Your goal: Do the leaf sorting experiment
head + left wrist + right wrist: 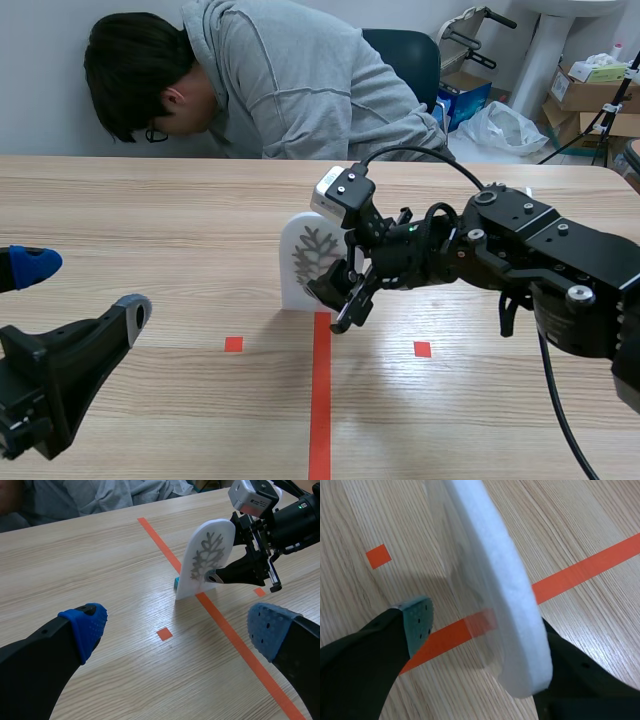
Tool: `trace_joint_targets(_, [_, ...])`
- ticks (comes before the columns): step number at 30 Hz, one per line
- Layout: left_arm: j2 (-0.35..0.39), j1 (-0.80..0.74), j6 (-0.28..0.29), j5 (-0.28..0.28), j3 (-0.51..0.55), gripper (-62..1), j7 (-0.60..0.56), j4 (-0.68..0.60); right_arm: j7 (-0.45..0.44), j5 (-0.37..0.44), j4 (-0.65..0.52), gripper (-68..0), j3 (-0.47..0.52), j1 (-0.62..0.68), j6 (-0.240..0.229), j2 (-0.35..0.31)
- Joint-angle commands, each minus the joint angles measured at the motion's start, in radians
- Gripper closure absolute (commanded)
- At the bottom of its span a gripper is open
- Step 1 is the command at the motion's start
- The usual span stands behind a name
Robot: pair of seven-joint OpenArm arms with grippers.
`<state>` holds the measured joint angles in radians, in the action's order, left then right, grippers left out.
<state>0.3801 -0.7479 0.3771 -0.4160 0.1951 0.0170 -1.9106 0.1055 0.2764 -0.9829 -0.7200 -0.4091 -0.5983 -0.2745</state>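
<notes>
A white arch-shaped plaque (305, 255) with a grey branching leaf pattern stands upright at the table's middle, on the orange tape line. In the left wrist view the plaque (202, 555) leans slightly, with a small teal piece (176, 583) at its foot. My right gripper (338, 290) straddles it. In the right wrist view the plaque (505, 580) sits edge-on between the fingers of that gripper (485, 630): one finger lies against its back, and the grey-green pad (417, 622) stands just off its clear front. My left gripper (85, 288) hangs open, well off to the plaque's left.
A person in a grey sweatshirt (280, 80) leans over the far table edge, head down. Boxes and a bag (500, 125) stand on the floor behind. Orange tape squares (233, 344) flank the centre line.
</notes>
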Motion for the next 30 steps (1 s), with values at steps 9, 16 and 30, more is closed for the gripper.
trace_joint_targets(9, [0.0, 0.0, 0.002, -0.007, 0.004, -60.2, -0.016, -0.015, -0.015, 0.001, -0.026, -8.8, 0.014, -0.023, 0.001, -0.005])
trace_joint_targets(16, [0.0, 0.0, 0.002, -0.007, 0.004, -60.2, -0.016, -0.015, -0.015, -0.001, -0.027, -3.3, 0.014, -0.023, 0.001, -0.005])
trace_joint_targets(30, [0.0, 0.001, 0.002, -0.008, 0.004, -60.2, -0.016, -0.015, 0.145, 0.158, -0.292, -1.8, 0.202, 0.121, 0.033, -0.168])
